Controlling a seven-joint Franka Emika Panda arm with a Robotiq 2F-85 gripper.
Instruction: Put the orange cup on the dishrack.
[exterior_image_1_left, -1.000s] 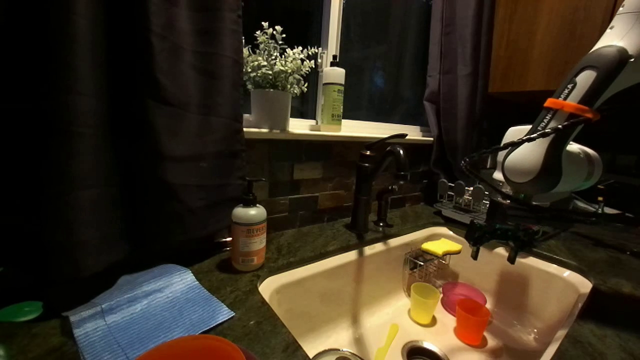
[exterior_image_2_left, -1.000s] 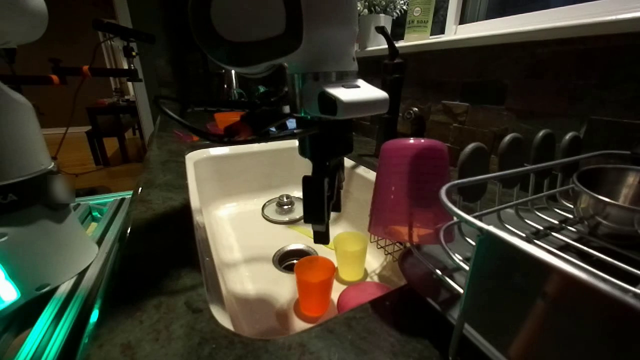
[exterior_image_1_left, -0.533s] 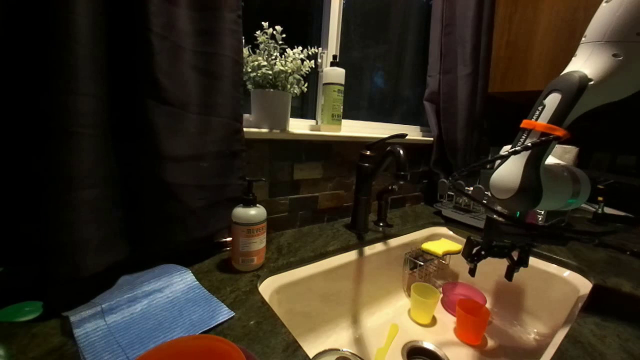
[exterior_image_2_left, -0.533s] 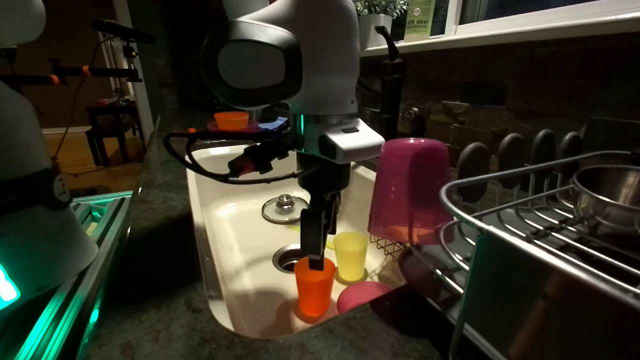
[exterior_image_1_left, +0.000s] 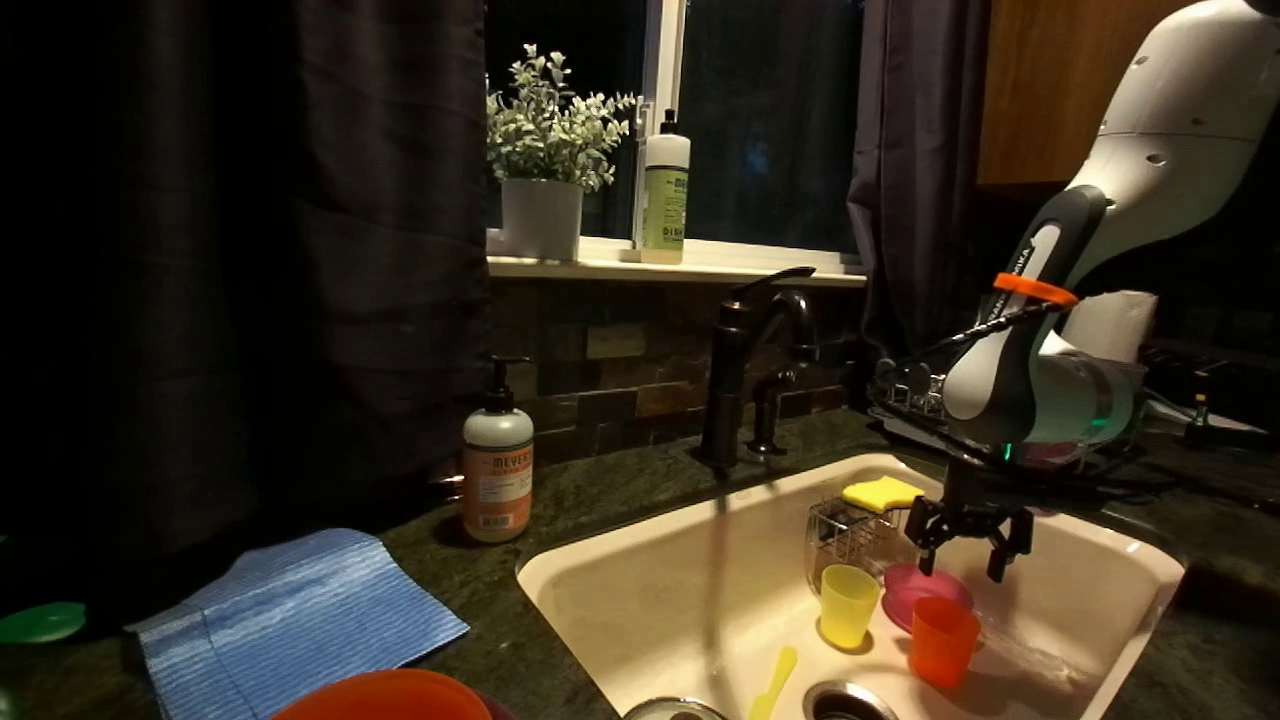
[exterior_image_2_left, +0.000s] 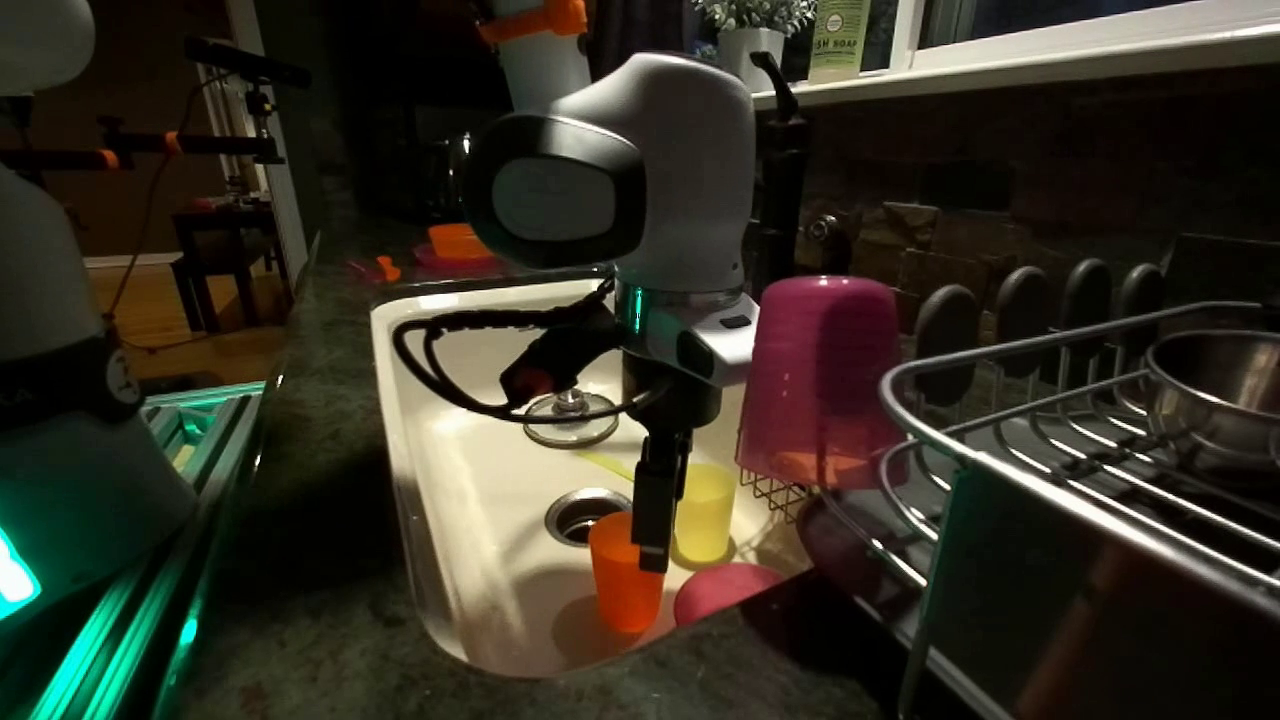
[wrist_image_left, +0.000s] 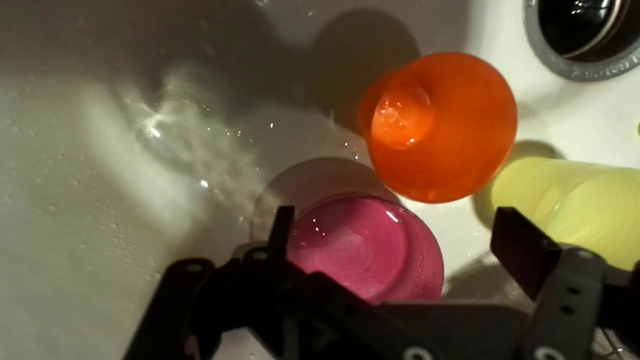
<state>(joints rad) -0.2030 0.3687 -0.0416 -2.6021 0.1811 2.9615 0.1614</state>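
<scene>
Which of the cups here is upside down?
The magenta cup near the dishrack: its closed, narrower end points up, whereas the orange cup and yellow cup stand upright in the sink.

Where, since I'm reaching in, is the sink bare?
Between the drain and the sink wall opposite the faucet; in the wrist view, left of the orange cup. Crowded: that cup, the yellow cup and the pink dish, claw nearby.

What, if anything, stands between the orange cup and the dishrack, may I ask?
The orange cup stands inside the sink, whose wall lies between it and the dishrack on the counter; a pink dish sits beside the cup. A big upside-down pink tumbler at the rack's edge may crowd the way.
</scene>
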